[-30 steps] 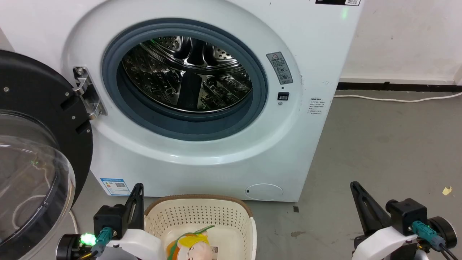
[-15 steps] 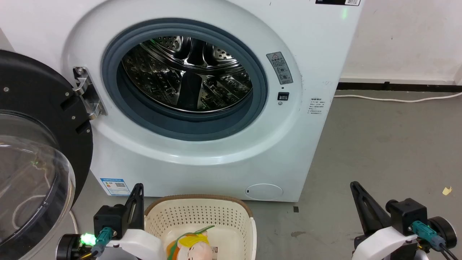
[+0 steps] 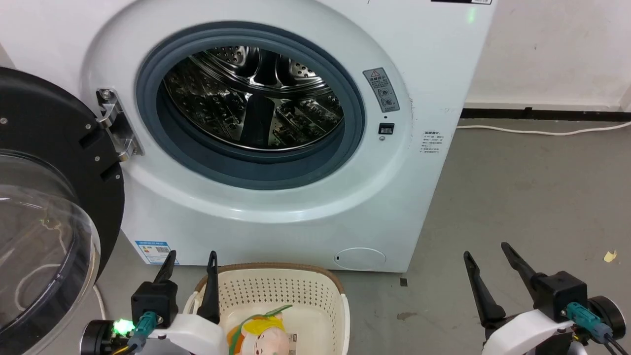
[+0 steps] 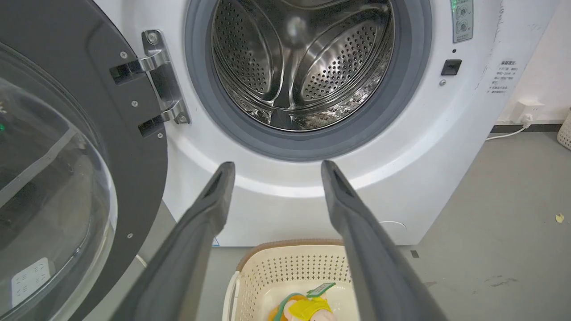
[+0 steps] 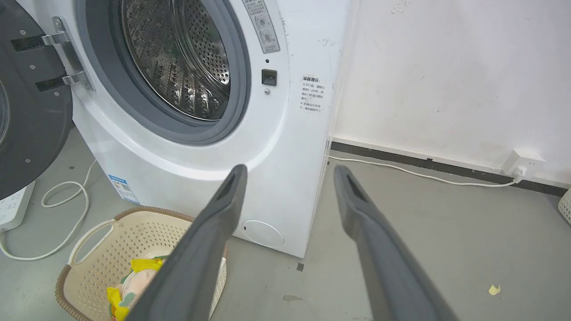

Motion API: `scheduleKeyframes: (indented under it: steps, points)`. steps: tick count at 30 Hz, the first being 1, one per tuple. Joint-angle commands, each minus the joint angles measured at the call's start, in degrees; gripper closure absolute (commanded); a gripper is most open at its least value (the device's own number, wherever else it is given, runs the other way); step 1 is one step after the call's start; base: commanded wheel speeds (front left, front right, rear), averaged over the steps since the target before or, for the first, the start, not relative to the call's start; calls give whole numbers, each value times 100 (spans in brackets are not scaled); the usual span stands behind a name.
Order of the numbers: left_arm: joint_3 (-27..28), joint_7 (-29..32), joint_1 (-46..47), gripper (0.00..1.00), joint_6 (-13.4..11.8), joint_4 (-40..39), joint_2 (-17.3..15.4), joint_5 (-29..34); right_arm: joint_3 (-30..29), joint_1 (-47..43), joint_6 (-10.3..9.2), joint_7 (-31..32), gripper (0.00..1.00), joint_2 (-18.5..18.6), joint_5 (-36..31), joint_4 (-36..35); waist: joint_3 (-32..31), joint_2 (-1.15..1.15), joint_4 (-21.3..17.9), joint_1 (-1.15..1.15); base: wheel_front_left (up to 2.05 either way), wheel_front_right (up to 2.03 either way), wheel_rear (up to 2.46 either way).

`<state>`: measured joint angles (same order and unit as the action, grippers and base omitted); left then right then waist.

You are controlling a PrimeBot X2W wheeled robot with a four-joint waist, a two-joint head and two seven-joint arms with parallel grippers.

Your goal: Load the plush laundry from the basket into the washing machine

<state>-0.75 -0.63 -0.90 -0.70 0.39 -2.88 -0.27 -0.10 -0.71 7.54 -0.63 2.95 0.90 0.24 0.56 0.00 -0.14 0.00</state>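
Grey concrete floor [image 3: 517, 197] runs back to a white wall [image 3: 552, 49] on the far right, with a dark strip along the wall's foot.

Before you, taking up most of the head view, stands the white front-loading washing machine [image 3: 276, 217]. Its black-rimmed glass door [image 3: 44, 148] is swung fully open to the left on a metal hinge [image 3: 116, 125]. A grey rubber seal [image 3: 256, 172] rings the mouth, and the shiny perforated steel drum [image 3: 251, 108] behind it holds no laundry that you can see.

On the floor just in front of the washer, near you and a little left of centre, sits the cream perforated basket [image 3: 276, 291] with a brown rim.

Your left gripper [image 3: 192, 255] is at the near left, fingers pointing up and spread apart with nothing between them; the right-hand finger stands against the basket's left rim in the head view, and contact cannot be judged. Your right gripper [image 3: 485, 249] is at the near right, well apart from the basket, above bare floor, likewise spread wide and holding nothing.

The plush doll [image 3: 261, 337], yellow and orange with a pale pink face, lies on the basket's floor towards your side, its green tag [image 4: 320, 290] pointing towards the washer.

A white cable [image 3: 542, 131] trails along the wall's foot to a wall socket [image 5: 522, 162]. A small yellowish scrap [image 3: 610, 256] lies on the floor at far right.
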Motion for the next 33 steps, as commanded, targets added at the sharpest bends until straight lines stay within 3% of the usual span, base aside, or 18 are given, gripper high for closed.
scheduleKeyframes:
  steps: [1, 19, 33]
  points:
    - [-20, -60, 6, 0, -35, 35, 0, -57, -30, 11, 0, -61, 0, -1, 44, -28, 27, 0, -9, 0, 0, 0, 0]
    - [-211, -201, 486, 0, -44, 931, -70, -296, -101, 267, -1, -300, 0, -2, 200, -176, 767, 0, -242, 0, 0, 0, 0]
    - [-354, 96, 1182, 0, 44, 2018, -287, -471, -101, 491, -2, -467, 0, -3, 464, -234, 1506, 0, -524, 0, 0, 0, 0]
